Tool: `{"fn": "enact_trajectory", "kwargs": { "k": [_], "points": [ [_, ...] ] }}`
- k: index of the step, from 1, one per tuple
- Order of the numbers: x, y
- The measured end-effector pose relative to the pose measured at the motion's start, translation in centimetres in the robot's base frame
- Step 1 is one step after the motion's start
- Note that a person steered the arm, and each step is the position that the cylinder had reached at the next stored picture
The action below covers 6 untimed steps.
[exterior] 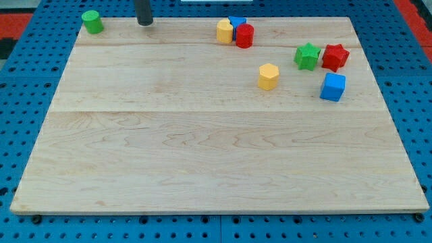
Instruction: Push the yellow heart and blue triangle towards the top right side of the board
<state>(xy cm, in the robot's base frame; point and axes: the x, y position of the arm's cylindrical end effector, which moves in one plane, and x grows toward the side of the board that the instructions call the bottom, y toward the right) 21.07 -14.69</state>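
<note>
My tip [145, 23] rests at the table's [202, 162] top, no jaws showing. The yellow heart [224, 31] and blue triangle [236, 22] touch a red block [244, 36] blocking their right; a green star [307, 56] sits beyond.

Robotics lab bench, wooden board [202, 155] on blue pegboard [20, 108], toy blocks

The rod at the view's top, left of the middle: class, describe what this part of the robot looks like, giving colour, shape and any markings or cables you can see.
Only the lower end of the rod shows. It is a straight, dark grey to black cylinder with a plain, smooth surface, ending in my tip, which looks blunt and slightly rounded. No cables, markings, labels or joints are visible, and the rest of the arm lies outside the view's top.
</note>
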Motion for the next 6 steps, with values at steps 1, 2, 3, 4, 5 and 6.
{"fn": "enact_trajectory", "kwargs": {
  "k": [1, 2, 3, 4, 5, 6],
  "points": [
    [1.61, 0.0],
    [1.64, 0.1],
    [1.64, 0.04],
    [1.64, 0.0],
    [1.64, -0.01],
    [1.64, -0.01]
  ]
}}
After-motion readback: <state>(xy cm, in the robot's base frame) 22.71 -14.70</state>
